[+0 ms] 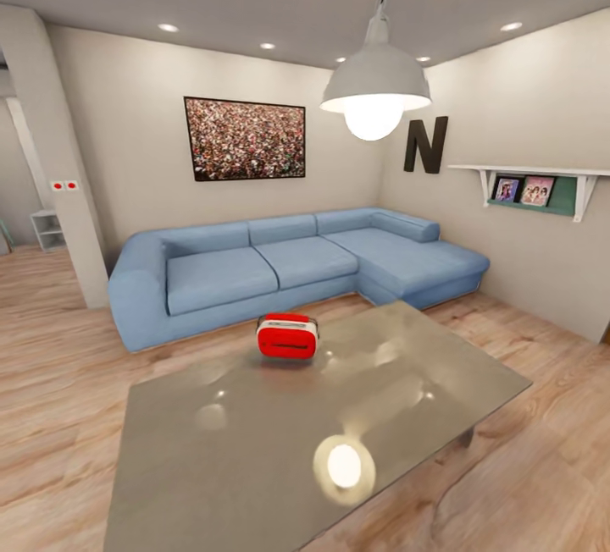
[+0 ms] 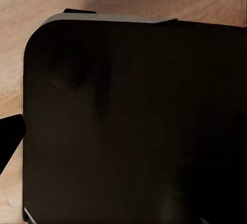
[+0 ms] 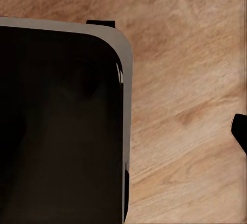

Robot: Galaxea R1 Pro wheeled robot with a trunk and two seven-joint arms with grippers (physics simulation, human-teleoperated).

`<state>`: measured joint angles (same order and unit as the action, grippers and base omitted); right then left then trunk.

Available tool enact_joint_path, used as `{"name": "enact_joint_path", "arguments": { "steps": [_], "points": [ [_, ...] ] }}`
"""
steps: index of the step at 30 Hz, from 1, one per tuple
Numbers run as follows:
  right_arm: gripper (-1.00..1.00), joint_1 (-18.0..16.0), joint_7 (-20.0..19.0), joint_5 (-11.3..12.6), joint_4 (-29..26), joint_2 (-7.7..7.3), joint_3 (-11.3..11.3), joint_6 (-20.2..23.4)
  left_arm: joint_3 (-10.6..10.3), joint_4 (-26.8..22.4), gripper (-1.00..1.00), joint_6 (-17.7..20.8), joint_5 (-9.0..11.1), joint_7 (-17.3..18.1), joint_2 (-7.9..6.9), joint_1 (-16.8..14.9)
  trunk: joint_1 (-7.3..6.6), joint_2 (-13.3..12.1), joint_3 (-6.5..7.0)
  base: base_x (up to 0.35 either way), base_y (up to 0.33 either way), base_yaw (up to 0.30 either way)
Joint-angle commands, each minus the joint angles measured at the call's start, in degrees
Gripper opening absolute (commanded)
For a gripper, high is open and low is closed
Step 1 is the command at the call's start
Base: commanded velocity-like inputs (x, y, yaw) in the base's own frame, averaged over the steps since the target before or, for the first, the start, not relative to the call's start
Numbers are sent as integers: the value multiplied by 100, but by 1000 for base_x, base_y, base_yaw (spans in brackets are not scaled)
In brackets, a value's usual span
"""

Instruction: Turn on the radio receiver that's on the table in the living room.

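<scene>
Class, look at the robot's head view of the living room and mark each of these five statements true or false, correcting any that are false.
1. The radio receiver stands on the table. True.
2. The radio receiver is blue. False: it is bright red with white trim.
3. The sofa lies beyond the table, against the walls. True.
4. The pendant lamp is switched off. False: its bulb glows, and its reflection shows on the tabletop.
5. A letter N hangs on the wall near a shelf holding pictures. True.
</scene>
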<state>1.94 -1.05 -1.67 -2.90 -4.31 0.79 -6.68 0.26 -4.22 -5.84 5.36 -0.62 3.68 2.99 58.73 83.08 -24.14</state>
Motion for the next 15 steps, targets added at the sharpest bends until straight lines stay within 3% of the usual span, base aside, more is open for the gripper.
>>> {"name": "enact_joint_path", "arguments": {
  "steps": [1, 15],
  "points": [
    [100, 0, 0, 0, 0, 0, 0, 0, 0, -1, 100, -3, 0, 0, 1, 0, 0, 0, 0, 250, -184, 0],
    [100, 0, 0, -9, 0, 6, 0, 0, 0, -9, 100, -5, 0, 0, 1, 0, 0, 0, 0, 250, -184, 0]
  ]
}}
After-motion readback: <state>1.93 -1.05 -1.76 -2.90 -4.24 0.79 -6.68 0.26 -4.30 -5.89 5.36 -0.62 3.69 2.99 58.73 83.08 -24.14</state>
